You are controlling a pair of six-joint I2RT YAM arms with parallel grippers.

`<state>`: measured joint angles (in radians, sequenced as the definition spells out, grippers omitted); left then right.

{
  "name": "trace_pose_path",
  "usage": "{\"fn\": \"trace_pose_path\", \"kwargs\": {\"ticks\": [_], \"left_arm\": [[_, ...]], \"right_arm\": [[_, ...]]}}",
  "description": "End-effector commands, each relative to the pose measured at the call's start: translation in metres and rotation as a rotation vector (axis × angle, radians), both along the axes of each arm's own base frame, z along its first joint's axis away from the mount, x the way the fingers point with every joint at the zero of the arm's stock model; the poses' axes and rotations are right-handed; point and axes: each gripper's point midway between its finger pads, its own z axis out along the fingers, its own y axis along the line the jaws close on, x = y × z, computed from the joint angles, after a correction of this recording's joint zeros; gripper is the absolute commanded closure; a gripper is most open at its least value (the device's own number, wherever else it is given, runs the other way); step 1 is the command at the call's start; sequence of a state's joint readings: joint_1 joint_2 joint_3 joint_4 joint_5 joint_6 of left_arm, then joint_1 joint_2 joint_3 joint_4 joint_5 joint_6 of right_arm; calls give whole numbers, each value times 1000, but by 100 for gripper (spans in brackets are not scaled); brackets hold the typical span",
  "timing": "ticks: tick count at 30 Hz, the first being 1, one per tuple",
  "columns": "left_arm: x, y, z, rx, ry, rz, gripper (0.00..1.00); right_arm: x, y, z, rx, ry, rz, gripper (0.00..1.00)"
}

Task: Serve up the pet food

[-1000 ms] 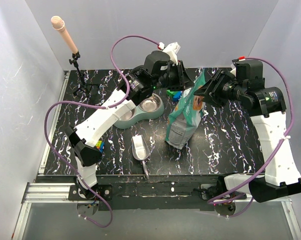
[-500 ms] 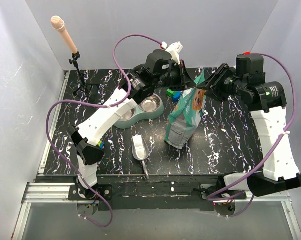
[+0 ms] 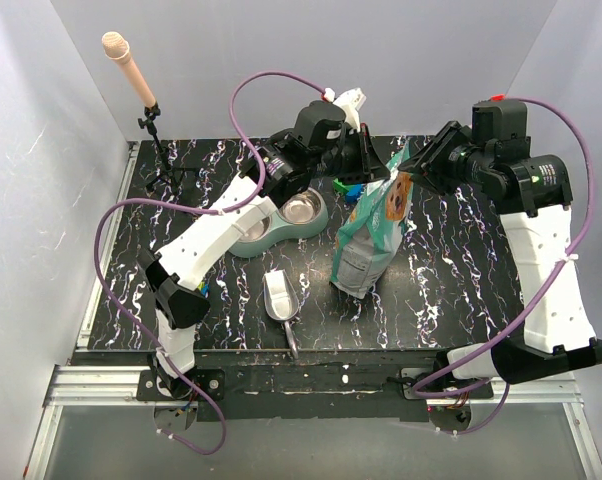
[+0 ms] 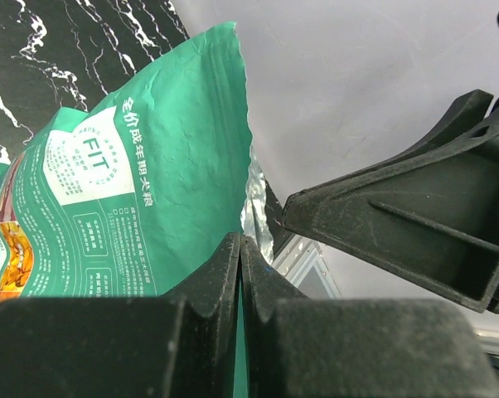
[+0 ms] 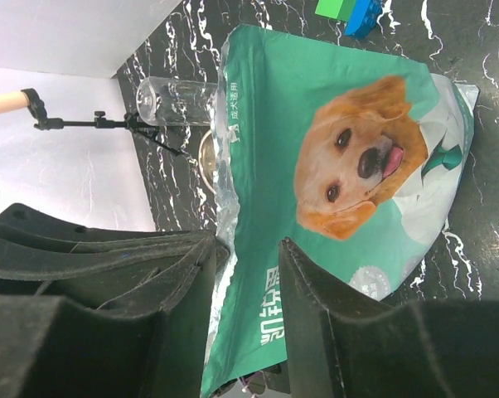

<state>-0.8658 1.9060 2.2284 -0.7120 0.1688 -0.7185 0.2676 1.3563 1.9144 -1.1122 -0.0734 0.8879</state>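
The teal-and-white bag with the golden dog stands upright mid-table. My left gripper is shut on the bag's top edge, and a strip of green film shows pinched between its fingers. My right gripper is open at the bag's top right, its two fingers astride the open silver-lined edge without pressing it. The dog print faces the right wrist camera. No pet food shows in any view. A metal scoop lies on the table in front of the bag.
A grey-green double bowl sits left of the bag under the left arm. Small green and blue blocks lie behind the bag. A microphone on a stand rises at the back left corner. White walls enclose the table.
My left gripper closed fully onto the bag's top edge. My right gripper swung in toward the bag's top right edge, and its jaws narrowed somewhat.
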Motion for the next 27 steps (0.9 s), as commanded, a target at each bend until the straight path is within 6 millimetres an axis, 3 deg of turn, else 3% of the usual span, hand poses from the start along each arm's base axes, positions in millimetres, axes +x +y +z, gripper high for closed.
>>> {"fn": "trace_pose_path", "kwargs": {"ticks": [1, 9, 15, 19, 23, 27], "left_arm": [[-2, 1, 1, 5, 17, -5, 100], [-3, 2, 6, -1, 7, -7, 100], [-3, 2, 5, 0, 7, -9, 100], [-2, 3, -2, 22, 21, -2, 100], [-3, 3, -4, 32, 23, -12, 100], [-3, 3, -7, 51, 25, -18, 83]], "right_arm": [[3, -1, 2, 8, -15, -13, 58], [5, 0, -19, -3, 31, -7, 65], [2, -3, -30, -48, 82, -2, 80], [2, 2, -31, -43, 75, 22, 78], [4, 10, -31, -40, 71, 62, 99], [9, 17, -17, -35, -21, 106, 99]]}}
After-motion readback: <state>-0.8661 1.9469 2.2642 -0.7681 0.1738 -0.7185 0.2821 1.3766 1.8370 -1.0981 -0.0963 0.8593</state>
